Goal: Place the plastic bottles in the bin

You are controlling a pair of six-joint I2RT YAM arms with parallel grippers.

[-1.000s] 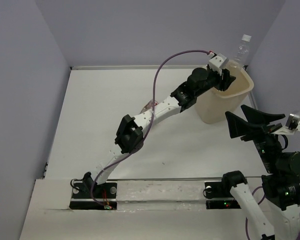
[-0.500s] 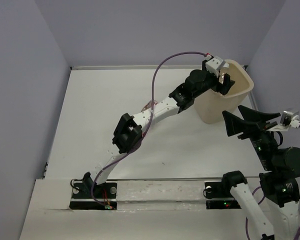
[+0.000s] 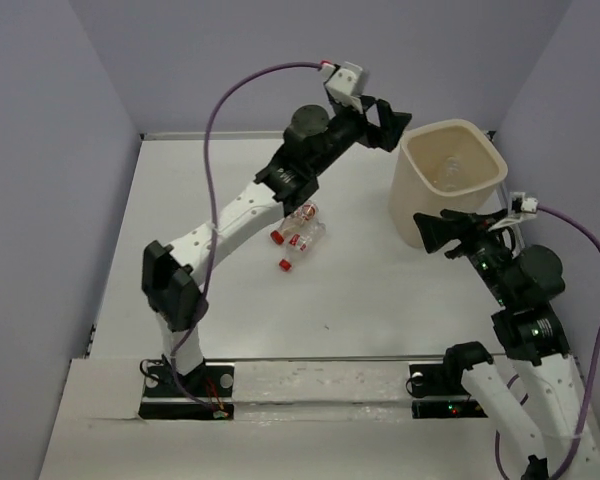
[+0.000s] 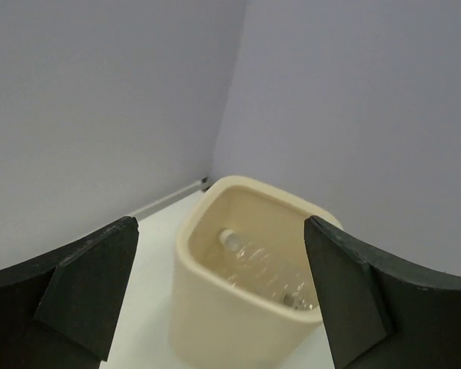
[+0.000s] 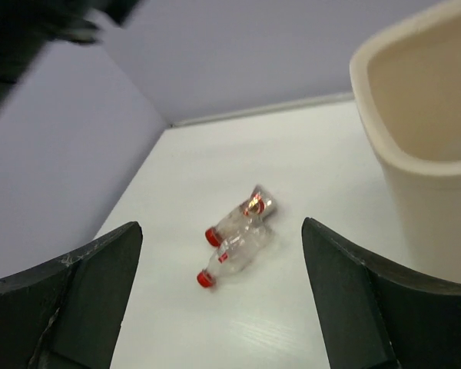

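beside the bin's rim, to its left in the top view, the left gripper (image 3: pixel 394 124) hangs with its jaws spread wide and nothing between them. its own camera looks past the two black fingers (image 4: pixel 84 292) and down into the bin (image 4: pixel 215 315). there it shows what the top view barely gives: a clear white-capped bottle (image 4: pixel 257 265) lying on the bin's floor, cap toward the far wall in that view. from above, that bottle is only a faint glint inside the beige walls.

high above the table at the bin's near side, the right gripper (image 3: pixel 430 233) is just as wide open and just as empty. its tips are close by the bin's wall; whether they touch it i cannot tell. its camera faces out across the white table (image 5: pixel 307 154), with the bin's rim at the right edge. it picks out two red-capped bottles (image 5: pixel 238 252) lying side by side and touching, caps toward the camera. the top view places them well apart from the bin, on the table to its left, just beside the white link of the left arm (image 3: pixel 240 210).
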